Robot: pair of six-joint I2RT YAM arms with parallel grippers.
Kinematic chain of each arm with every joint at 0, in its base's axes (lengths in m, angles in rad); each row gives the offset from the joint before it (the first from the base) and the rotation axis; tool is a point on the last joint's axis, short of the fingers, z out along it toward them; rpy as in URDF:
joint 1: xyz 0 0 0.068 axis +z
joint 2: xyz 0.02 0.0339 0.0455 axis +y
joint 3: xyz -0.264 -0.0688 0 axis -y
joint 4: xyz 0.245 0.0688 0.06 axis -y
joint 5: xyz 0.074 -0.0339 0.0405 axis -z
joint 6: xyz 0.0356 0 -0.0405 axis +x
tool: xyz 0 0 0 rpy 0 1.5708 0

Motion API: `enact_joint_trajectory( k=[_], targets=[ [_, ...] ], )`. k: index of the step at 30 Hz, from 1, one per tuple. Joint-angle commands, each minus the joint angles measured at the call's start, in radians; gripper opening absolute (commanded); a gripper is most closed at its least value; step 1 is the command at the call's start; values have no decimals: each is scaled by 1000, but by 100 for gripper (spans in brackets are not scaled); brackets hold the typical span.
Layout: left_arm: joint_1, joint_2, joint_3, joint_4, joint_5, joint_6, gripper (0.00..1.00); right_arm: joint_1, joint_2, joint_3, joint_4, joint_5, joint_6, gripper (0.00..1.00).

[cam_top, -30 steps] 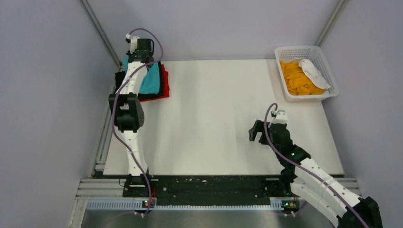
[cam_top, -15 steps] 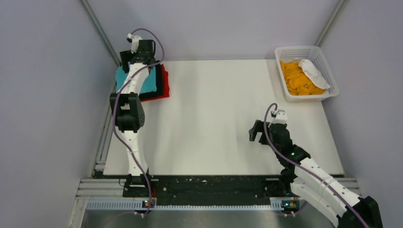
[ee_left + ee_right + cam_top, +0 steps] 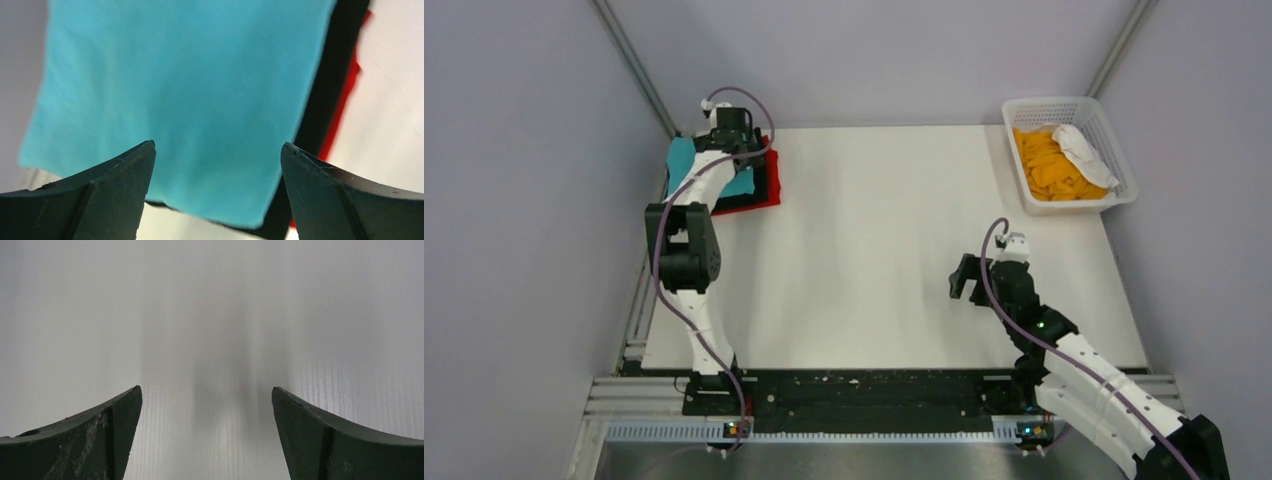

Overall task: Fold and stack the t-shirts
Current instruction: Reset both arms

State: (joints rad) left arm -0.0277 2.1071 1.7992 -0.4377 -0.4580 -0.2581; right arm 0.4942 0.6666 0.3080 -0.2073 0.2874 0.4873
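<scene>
Turquoise t-shirt (image 3: 175, 100) tops a folded stack at the far left corner of the table (image 3: 874, 250).

Near edge: black strip and metal rails carry both arm bases.

Right of centre, near half: right gripper (image 3: 206, 387), jaws spread wide, holding nothing, hangs over bare white table.

Surface: flat, matt white, faintly grained. Plain pale grey walls enclose it on three sides, with metal struts in the two far corners.

Far left: left gripper (image 3: 217, 145), jaws apart and empty, hangs over the turquoise t-shirt. This shirt is a flat, roughly rectangular fold, its edges about parallel to the table edges. The arm crosses it in the top view, so its long axis cannot be told. No collar or sleeve shows, so neither can its heading. A black t-shirt (image 3: 325, 95) and a red t-shirt (image 3: 772, 190) beneath show along its right and near sides.

Far right: white lattice basket (image 3: 1069, 102) holds an orange t-shirt (image 3: 1044, 170) and a white cloth (image 3: 1084, 155).
</scene>
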Motion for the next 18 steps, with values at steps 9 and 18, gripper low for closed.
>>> enact_joint_trajectory(
  k=[9,18],
  targets=[
    [-110,-674,-593,301,349,-267,99,-8,-21,46,-30,59,31,99],
    [-396,-1281,-1265,391,255,-346,99,-8,-61,23,-46,94,58,99]
  ],
)
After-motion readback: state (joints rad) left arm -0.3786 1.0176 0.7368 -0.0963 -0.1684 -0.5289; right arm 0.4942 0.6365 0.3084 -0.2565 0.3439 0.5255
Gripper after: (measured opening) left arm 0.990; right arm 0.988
